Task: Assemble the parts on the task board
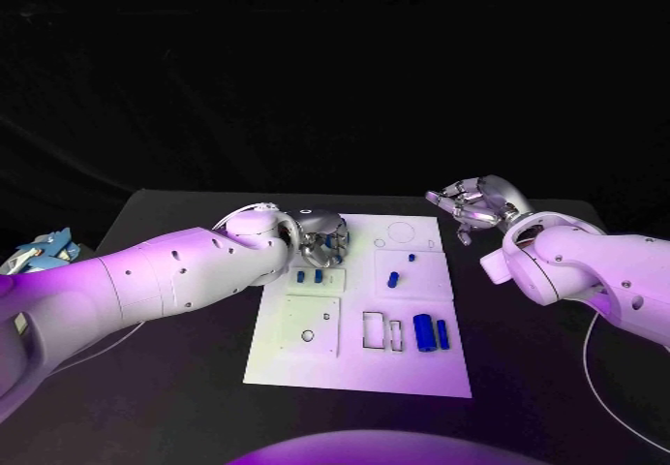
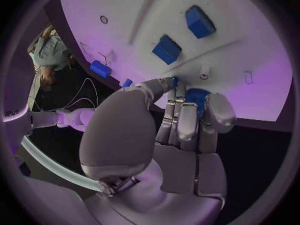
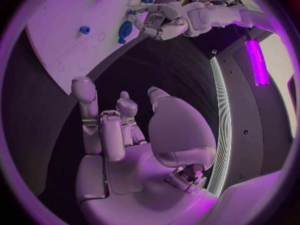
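The left hand [image 1: 319, 237] is over the far-left corner of the task board [image 1: 307, 363], fingers curled round a small blue part [image 2: 197, 96] that it seems to be pinching, probably a pick-up or a seating. Next it likely needs a steady lift or press. The right hand [image 1: 474, 203] hovers off the board's far-right corner, fingers loosely spread, holding nothing. Blue cylinders [image 1: 432, 332] lie near-right.

My white task board [image 1: 300, 363] lies flat mid-table. Two small blue parts [image 1: 309, 276] stand near its far left; two longer blue cylinders [image 1: 432, 332] lie side by side lower right.
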Robot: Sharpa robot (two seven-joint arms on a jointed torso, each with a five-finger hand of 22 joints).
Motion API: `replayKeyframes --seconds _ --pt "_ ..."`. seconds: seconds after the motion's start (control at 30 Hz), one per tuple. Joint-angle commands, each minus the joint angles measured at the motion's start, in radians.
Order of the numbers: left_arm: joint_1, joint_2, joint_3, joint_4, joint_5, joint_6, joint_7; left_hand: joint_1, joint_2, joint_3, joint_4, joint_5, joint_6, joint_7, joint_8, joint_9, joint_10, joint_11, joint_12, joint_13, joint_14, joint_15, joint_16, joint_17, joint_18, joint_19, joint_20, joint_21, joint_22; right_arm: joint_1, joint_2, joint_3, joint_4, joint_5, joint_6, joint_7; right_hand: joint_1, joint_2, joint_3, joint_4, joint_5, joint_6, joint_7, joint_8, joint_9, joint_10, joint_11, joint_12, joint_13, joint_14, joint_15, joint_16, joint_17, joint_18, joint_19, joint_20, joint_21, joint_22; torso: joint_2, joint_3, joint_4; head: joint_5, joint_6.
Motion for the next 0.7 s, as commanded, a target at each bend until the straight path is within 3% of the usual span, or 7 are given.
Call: replayKeyframes --seconds 0.03,0.2,0.33,0.7 --pt "0.001 -0.013 0.007 0.019 0.045 -0.046 0.008 -0.007 0.0 0.002 0.001 -0.003 0.007 0.0 -0.007 -0.001 0.007 0.002 -0.006 -0.001 0.003 0.0 -0.001 -0.002 -0.01 0.009 0.002 0.006 0.003 -0.001 -0.001 0.0 -0.001 -0.003 0.009 0.01 0.003 0.011 -0.006 0.001 0.007 -0.009 0.0 0.003 -0.001 -0.006 0.002 0.002 0.0 0.053 -0.007 -0.006 0.062 0.011 0.002 -0.005 -0.003 -0.001 -0.002 0.0002 0.0026 0.0 0.002" --pt "0.002 -0.053 0.027 0.061 0.077 -0.054 0.002 -0.016 -0.003 -0.001 0.003 -0.004 0.012 0.0 -0.009 -0.001 0.013 0.002 -0.011 -0.001 0.003 0.001 -0.002 -0.006 -0.01 0.01 0.002 0.006 0.004 -0.001 -0.003 0.0 -0.001 -0.003 0.008 0.009 0.005 0.013 -0.008 0.001 0.008 -0.008 -0.001 0.005 -0.002 -0.004 0.002 0.004 0.001 0.052 -0.007 -0.006 0.061 0.011 0.002 -0.005 -0.004 -0.001 -0.003 -0.0012 0.0065 -0.002 0.0" --pt "0.003 -0.084 0.038 0.089 0.098 -0.047 -0.006 -0.02 -0.004 -0.003 0.004 -0.004 0.015 -0.001 -0.01 -0.001 0.017 0.002 -0.013 -0.001 0.003 0.001 -0.002 -0.005 -0.011 0.011 0.001 0.008 0.007 -0.001 -0.005 0.0 -0.001 -0.003 0.008 0.009 0.005 0.013 -0.008 0.001 0.008 -0.008 -0.001 0.005 -0.002 -0.004 0.002 0.004 0.001 0.052 -0.007 -0.006 0.061 0.011 0.002 -0.005 -0.004 -0.001 -0.004 -0.0002 0.0068 0.0 0.001" --pt "0.006 -0.125 0.043 0.096 0.108 0.03 -0.045 -0.03 -0.009 -0.01 0.007 -0.005 0.021 -0.002 -0.014 -0.001 0.024 0.001 -0.02 -0.002 0.003 0.0 -0.003 -0.01 -0.011 0.013 0.0 0.01 0.011 -0.001 -0.006 0.0 -0.002 -0.003 0.008 0.008 0.005 0.013 -0.008 0.001 0.008 -0.008 -0.001 0.005 -0.002 -0.004 0.002 0.004 0.001 0.052 -0.007 -0.006 0.061 0.011 0.002 -0.005 -0.004 -0.001 -0.003 -0.0022 0.0081 0.001 -0.001"
